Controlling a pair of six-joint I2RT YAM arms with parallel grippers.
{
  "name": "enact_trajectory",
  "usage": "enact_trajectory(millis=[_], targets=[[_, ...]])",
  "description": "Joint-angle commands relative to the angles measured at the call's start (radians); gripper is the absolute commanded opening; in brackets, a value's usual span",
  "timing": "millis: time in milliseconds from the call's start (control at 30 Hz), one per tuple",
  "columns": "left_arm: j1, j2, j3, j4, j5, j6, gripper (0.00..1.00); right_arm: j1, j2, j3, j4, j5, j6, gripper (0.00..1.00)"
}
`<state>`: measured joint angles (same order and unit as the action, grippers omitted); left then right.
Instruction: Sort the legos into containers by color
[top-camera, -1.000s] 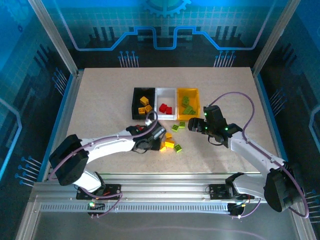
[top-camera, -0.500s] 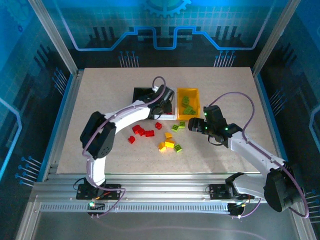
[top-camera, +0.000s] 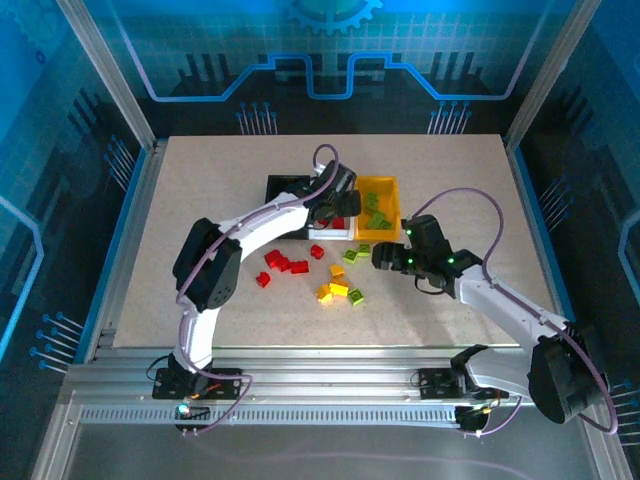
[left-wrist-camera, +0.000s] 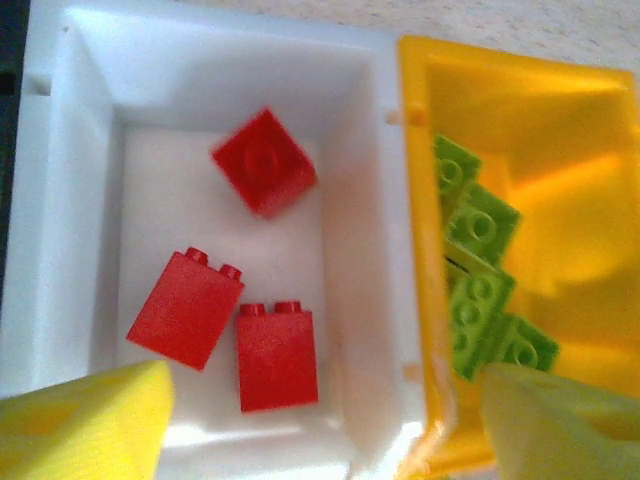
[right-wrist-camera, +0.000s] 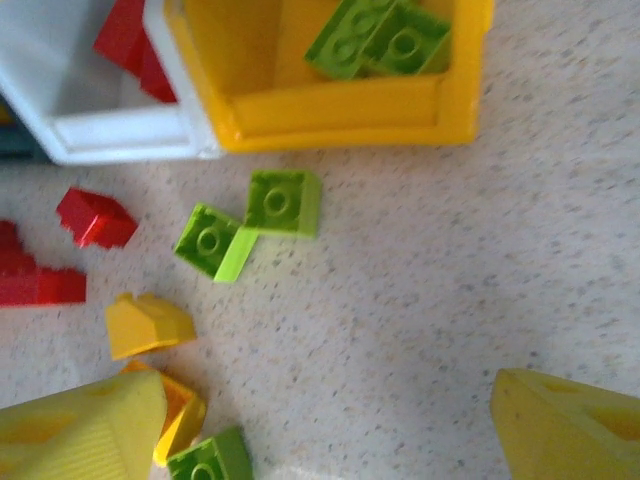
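Note:
My left gripper (top-camera: 338, 207) hangs open over the white bin (left-wrist-camera: 355, 250), with nothing between its yellow fingertips (left-wrist-camera: 85, 420). Three red legos (left-wrist-camera: 275, 355) lie inside that bin. Beside it the yellow-orange bin (left-wrist-camera: 560, 120) holds several lime green legos (left-wrist-camera: 480, 300). The black bin (top-camera: 278, 187) is partly hidden by the left arm. My right gripper (right-wrist-camera: 325, 430) is open above bare table, just right of the loose legos: green ones (right-wrist-camera: 283, 200), yellow ones (right-wrist-camera: 145, 322) and red ones (right-wrist-camera: 95, 218). In the top view my right gripper (top-camera: 380, 258) sits in front of the yellow-orange bin (top-camera: 377, 187).
Loose red legos (top-camera: 285, 263) lie left of the yellow and green cluster (top-camera: 340, 288) in front of the bins. Bare tabletop (top-camera: 200, 200) stretches left of the bins and toward the near edge. Blue frame walls surround the table.
The left arm swung from the loose legos up to the white bin and its jaws opened there. The right gripper stayed almost in place.

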<state>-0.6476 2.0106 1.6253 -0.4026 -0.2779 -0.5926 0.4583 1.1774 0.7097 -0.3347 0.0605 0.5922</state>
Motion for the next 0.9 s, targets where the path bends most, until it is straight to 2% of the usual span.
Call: enact_trajectory(millis=[0, 33, 200, 333, 567, 667, 767, 867], targets=[[-0.046, -0.173, -0.085, 0.041, 0.041, 0.006, 0.92, 0.071, 0.038, -0.009, 0.015, -0.067, -0.058, 0.87], [-0.058, -0.210, -0.122, 0.051, 0.050, 0.000, 0.98, 0.100, 0.055, -0.004, 0.008, -0.065, -0.073, 0.87], [-0.103, -0.421, -0.350, 0.104, 0.089, -0.049, 0.99, 0.220, 0.157, 0.006, 0.000, -0.051, -0.130, 0.87], [-0.131, -0.587, -0.521, 0.077, 0.071, -0.084, 0.99, 0.290, 0.233, 0.023, -0.007, -0.008, -0.151, 0.86], [-0.134, -0.839, -0.789, 0.024, 0.038, -0.177, 0.99, 0.338, 0.350, 0.077, 0.005, 0.052, -0.175, 0.81], [-0.134, -0.934, -0.887, 0.003, 0.007, -0.215, 0.99, 0.350, 0.387, 0.098, 0.006, 0.071, -0.176, 0.75], [-0.132, -1.000, -0.956, -0.018, -0.013, -0.248, 0.99, 0.358, 0.409, 0.117, -0.009, 0.086, -0.177, 0.64], [-0.131, -1.027, -0.983, -0.047, -0.035, -0.264, 0.99, 0.364, 0.415, 0.131, -0.027, 0.100, -0.179, 0.48]])
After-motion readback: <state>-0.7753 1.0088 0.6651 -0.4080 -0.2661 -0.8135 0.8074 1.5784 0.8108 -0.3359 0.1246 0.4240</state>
